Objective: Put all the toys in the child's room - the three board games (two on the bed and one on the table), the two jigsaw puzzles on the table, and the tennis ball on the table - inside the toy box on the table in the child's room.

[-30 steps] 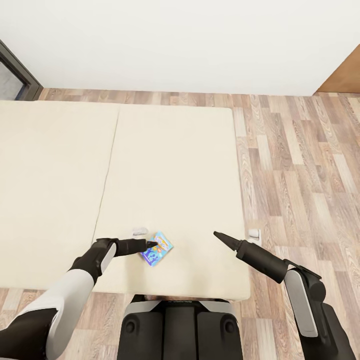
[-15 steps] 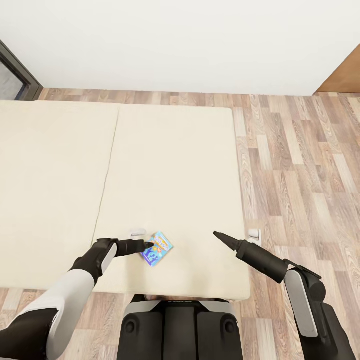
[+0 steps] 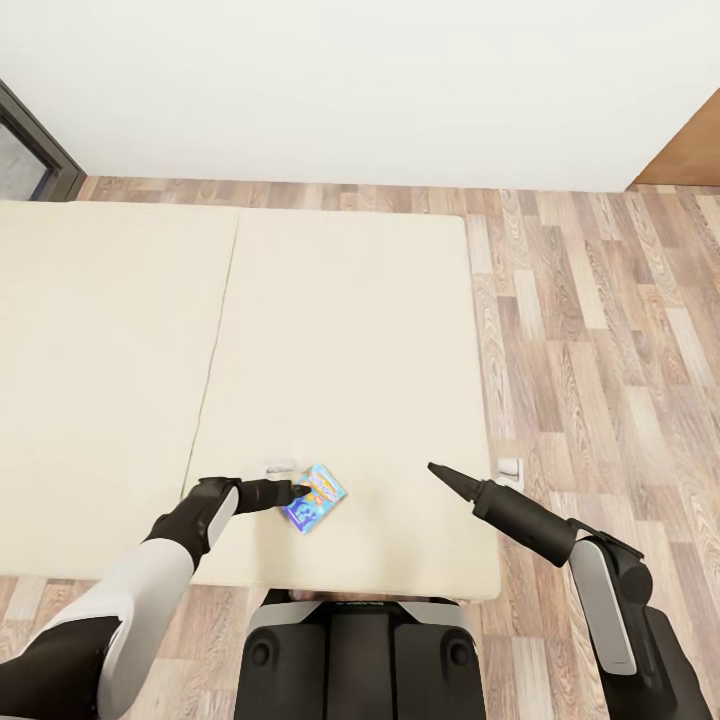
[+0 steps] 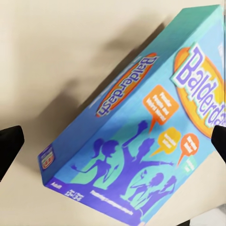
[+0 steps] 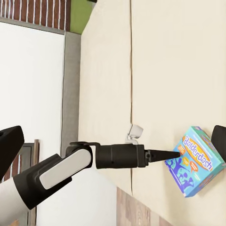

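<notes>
A blue board game with "Balderdash" on its cover lies flat on the cream bed, near the mattress's front edge and close to the seam between its two pads. The left gripper reaches toward it low over the mattress, its fingertips right at the box's near-left edge. In the left wrist view the board game fills the space ahead of the gripper, and the two dark fingertips sit wide apart at opposite sides of the picture, so the jaws stand spread with nothing clamped between them. From the right wrist view the left gripper touches or nearly touches the box's edge; actual contact cannot be told. A small white part is mounted on the left gripper. The right gripper hovers over the mattress well to the right of the game, holding nothing; its fingertips at the edges of its own view look parted.
</notes>
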You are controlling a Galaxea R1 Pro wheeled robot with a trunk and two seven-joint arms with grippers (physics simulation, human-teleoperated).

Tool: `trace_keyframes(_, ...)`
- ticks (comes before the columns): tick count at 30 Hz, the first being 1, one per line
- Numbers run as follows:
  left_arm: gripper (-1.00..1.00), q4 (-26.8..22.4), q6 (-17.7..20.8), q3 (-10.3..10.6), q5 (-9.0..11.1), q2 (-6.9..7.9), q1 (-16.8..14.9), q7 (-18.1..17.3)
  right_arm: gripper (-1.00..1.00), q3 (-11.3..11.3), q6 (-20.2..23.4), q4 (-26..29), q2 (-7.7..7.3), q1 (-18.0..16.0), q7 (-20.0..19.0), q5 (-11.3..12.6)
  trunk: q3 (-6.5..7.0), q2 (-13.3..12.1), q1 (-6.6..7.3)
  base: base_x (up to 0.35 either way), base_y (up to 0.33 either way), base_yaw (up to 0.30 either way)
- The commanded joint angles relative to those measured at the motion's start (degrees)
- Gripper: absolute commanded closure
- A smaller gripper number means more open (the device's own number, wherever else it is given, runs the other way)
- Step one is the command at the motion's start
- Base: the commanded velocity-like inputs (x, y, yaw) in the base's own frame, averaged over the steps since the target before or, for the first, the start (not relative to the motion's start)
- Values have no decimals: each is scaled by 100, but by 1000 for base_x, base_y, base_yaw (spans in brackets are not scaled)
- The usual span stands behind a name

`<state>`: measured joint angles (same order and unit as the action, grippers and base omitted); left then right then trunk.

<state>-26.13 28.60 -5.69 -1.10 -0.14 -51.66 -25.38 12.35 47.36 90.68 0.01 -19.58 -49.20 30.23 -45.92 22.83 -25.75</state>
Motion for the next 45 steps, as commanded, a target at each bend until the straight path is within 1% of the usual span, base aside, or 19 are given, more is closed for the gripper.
trace_keyframes(1, -100, -6, 44, -37, -13, -9, -1, -29, -100, 5, 28, 1, 0, -2, -11, 9, -6, 9, -3, 0, 0, 0)
trace_keyframes(13, -100, -6, 32, -31, -14, -32, -1, -34, -100, 5, 27, 2, -1, -2, -18, 9, -6, 9, -3, 0, 0, 0)
trace_keyframes(18, -100, -6, 32, -29, -14, -36, -1, -31, -100, 8, 24, 2, 0, -2, -135, 9, -16, 9, -3, 0, -21, 0)
trace_keyframes(24, -100, -6, 32, -30, -11, -39, -1, -35, -100, 12, 19, 5, -1, -2, -219, 8, -21, 9, -3, 0, -183, 0)
trace_keyframes(31, -100, -6, 32, -35, -3, -39, -1, -37, -100, 13, 19, 4, -1, -2, -236, 8, -21, 9, -3, 0, -61, 0)
trace_keyframes(45, -100, -6, 32, -35, 10, -39, -1, -37, -100, 13, 19, 7, -1, -2, -240, 4, -21, 9, -3, 0, -202, 0)
